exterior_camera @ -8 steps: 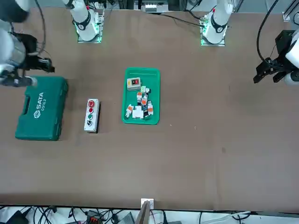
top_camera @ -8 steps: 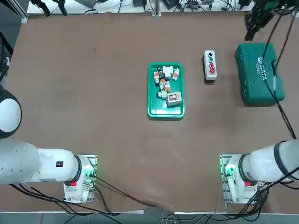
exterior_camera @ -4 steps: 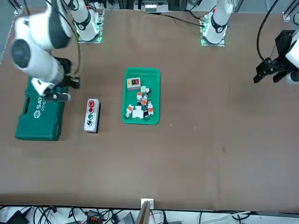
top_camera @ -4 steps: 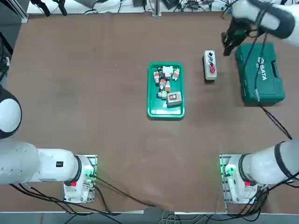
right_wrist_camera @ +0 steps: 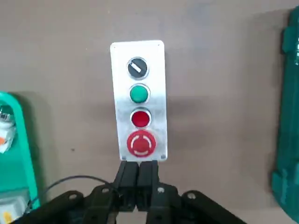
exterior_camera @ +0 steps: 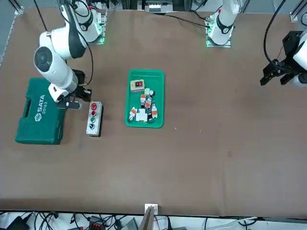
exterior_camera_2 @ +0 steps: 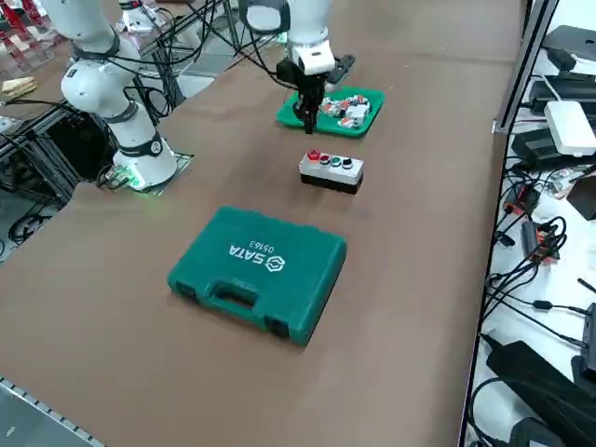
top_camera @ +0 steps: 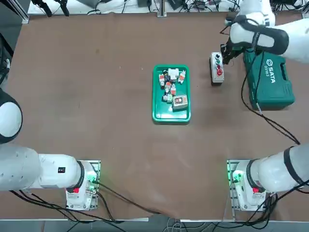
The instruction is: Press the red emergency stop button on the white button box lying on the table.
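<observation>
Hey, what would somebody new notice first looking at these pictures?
The right end effector, fingers shut, hangs just short of the red emergency stop button at one end of the white button box. The green toolcase lies at the robot's right of it, the green tray of small parts at its left.

The overhead camera looks straight down on the whole tabletop point(top_camera: 96, 121) with the arm bases at its near edge; the front camera faces them from the opposite edge, equally far. The side camera looks diagonally across from the right edge, and the wrist camera sits close above the white button box point(right_wrist_camera: 138, 100), which all four views share.
</observation>
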Available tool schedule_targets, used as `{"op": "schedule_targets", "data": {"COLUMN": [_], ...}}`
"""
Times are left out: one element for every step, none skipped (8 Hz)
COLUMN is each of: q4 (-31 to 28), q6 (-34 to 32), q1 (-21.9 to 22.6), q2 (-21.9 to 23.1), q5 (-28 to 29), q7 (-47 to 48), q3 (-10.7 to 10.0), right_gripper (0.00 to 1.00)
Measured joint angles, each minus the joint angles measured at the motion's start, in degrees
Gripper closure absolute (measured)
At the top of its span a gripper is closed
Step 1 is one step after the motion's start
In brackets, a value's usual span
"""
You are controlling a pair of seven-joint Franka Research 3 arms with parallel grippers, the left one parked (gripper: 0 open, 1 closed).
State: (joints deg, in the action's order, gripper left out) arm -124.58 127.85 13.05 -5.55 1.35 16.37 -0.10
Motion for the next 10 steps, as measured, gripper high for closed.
{"op": "schedule_targets", "data": {"q4": [-1.3, -2.6, -3.5, -3.8, -3.8, -3.9, -3.9, -3.9, -3.9, -3.9], "q6": [2.7, 5.4, 7.2, 8.2, 8.7, 8.9, 9.4, 10.1, 10.6, 11.0], "q1": [0.0, 0.1, 0.3, 0.6, 0.6, 0.6, 0.6, 0.6, 0.6, 0.6], "q2": [-0.7, -1.3, -1.8, -2.2, -2.5, -2.8, -3.4, -3.9, -4.3, -4.6], "q5": [0.0, 0.0, 0.0, 0.0, 0.0, 0.0, 0.0, 0.0, 0.0, 0.0], "q7": [0.0, 0.0, 0.0, 0.1, 0.1, 0.1, 0.1, 0.1, 0.1, 0.1], "q3": [0.0, 0.0, 0.0, 0.0, 0.0, 0.0, 0.0, 0.0, 0.0, 0.0], "right_gripper": [0.98, 0.98, 0.98, 0.98, 0.98, 0.98, 0.98, 0.98, 0.98, 0.98]}}
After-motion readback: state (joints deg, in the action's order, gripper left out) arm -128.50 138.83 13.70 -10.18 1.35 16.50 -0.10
